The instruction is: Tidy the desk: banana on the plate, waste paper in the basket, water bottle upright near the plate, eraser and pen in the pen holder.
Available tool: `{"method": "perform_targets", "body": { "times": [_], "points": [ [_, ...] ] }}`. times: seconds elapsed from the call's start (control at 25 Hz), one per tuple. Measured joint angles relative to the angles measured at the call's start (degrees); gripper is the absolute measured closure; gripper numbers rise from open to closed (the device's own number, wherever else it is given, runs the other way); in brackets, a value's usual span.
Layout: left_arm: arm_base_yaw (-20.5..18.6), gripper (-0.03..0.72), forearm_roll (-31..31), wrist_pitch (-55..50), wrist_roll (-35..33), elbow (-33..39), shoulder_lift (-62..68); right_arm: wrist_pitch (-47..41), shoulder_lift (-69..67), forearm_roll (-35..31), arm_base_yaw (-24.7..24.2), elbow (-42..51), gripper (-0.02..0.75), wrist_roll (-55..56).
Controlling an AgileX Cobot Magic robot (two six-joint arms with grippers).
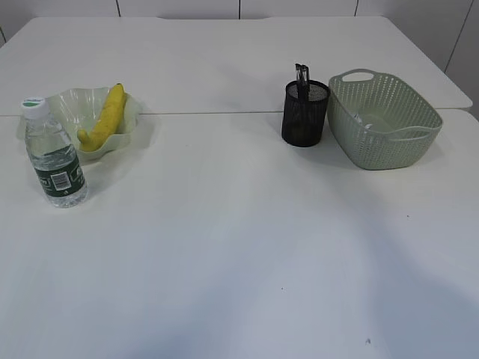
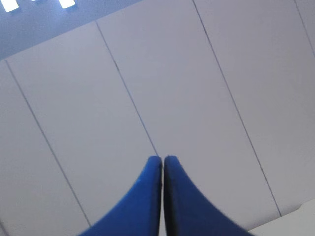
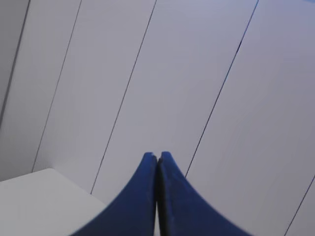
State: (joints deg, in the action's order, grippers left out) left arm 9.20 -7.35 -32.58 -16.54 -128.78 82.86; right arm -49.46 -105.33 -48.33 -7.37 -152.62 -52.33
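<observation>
Left pincer [image 2: 162, 160]: blue fingers pressed together tip to tip, clenched on nothing, pointed at a panelled wall [image 2: 197, 88]. Right pincer [image 3: 157, 156]: likewise fully clenched and empty, facing the wall, with a corner of the table [image 3: 39, 201] below it. Neither pincer appears in the exterior view.

On the table: banana [image 1: 107, 117] lying in the pale green plate [image 1: 75, 101]. Water bottle [image 1: 52, 157] upright just beside the plate, on its near side. Black mesh pen holder [image 1: 304, 114] with a pen [image 1: 301, 75] standing in it. Green basket [image 1: 385, 120] just right of the holder; contents unclear.
</observation>
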Motion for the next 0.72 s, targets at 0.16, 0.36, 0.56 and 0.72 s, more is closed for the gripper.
{"method": "perform_targets", "body": {
  "times": [0.16, 0.36, 0.56, 0.72],
  "points": [
    [-0.09, 0.713, -4.63, -5.14, 3.92, 0.01, -8.43, -4.98, 5.03, 5.16, 0.0, -0.04, 0.748, 8.18],
    [-0.09, 0.713, -7.46, -9.4, 7.07, -0.32, -21.12, -9.11, 13.52, 12.97, 0.0, -0.04, 0.748, 11.88],
    [-0.09, 0.713, -11.79, -16.92, 7.57, 3.75, -34.3, -10.13, 25.92, 19.78, 0.0, 4.06, 0.749, 13.94],
    [-0.09, 0.713, -14.04, -22.94, 7.57, 10.17, -43.6, -10.48, 37.2, 23.5, 0.0, 16.85, 0.748, 15.19]
  ]
}}
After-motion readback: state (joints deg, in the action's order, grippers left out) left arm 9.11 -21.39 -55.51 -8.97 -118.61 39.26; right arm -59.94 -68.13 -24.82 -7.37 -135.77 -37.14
